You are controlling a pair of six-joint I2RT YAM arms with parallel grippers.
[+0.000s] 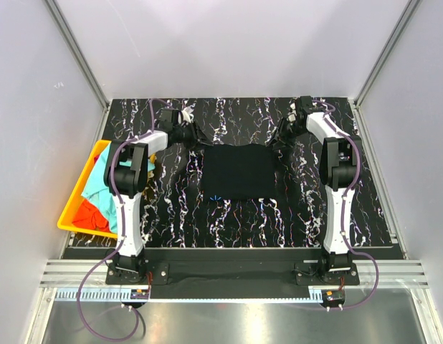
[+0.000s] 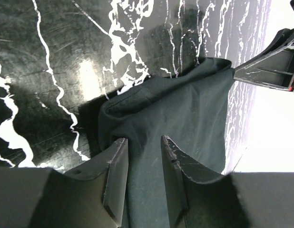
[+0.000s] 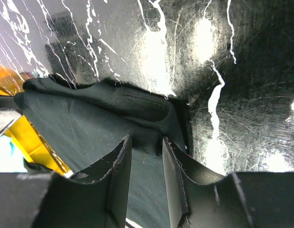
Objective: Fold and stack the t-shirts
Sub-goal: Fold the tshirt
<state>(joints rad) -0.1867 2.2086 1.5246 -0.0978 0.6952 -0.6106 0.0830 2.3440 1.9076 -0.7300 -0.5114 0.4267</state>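
Observation:
The black t-shirt [image 1: 238, 172] lies folded into a rectangle in the middle of the table. Its two far corners are drawn up toward my grippers. My left gripper [image 1: 191, 135] is at the far left corner, jaws narrowed on a fold of the black cloth [image 2: 185, 109]; the fingertips show in the left wrist view [image 2: 143, 142]. My right gripper [image 1: 281, 136] is at the far right corner, jaws narrowed on the bunched edge [image 3: 80, 123]; its fingertips show in the right wrist view [image 3: 147, 141]. A turquoise shirt [image 1: 99, 179] and an orange-red shirt [image 1: 92, 213] lie crumpled in the bin.
A yellow plastic bin [image 1: 71, 215] stands at the table's left edge, beside the left arm; it also shows in the right wrist view [image 3: 28, 137]. The table top [image 1: 336, 215] is black marble pattern. White walls close in the back and sides.

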